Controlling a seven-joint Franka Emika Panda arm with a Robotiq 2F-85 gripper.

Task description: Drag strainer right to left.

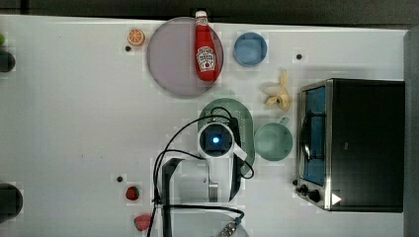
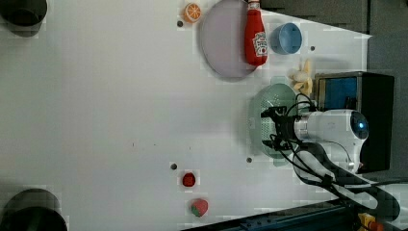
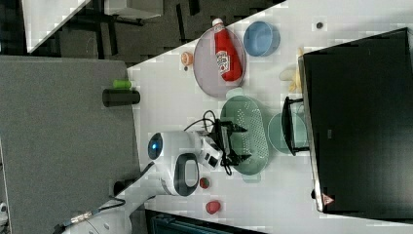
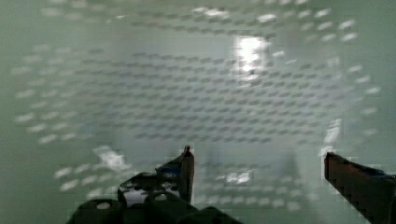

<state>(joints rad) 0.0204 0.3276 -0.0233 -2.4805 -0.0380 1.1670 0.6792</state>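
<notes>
Pale sage-green strainer, basin dotted with rows of fine holes. Darker green cup. Blue bowl. Red ketchup bottle with white cap and white label, lying on a greyish-lilac plate. Orange slice with pale segments. Pale yellow banana. Two red strawberries, one with green. Black oven, silver-framed, blue-tinted door. White table. Black fingers on the gripper, white arm, black cables.
</notes>
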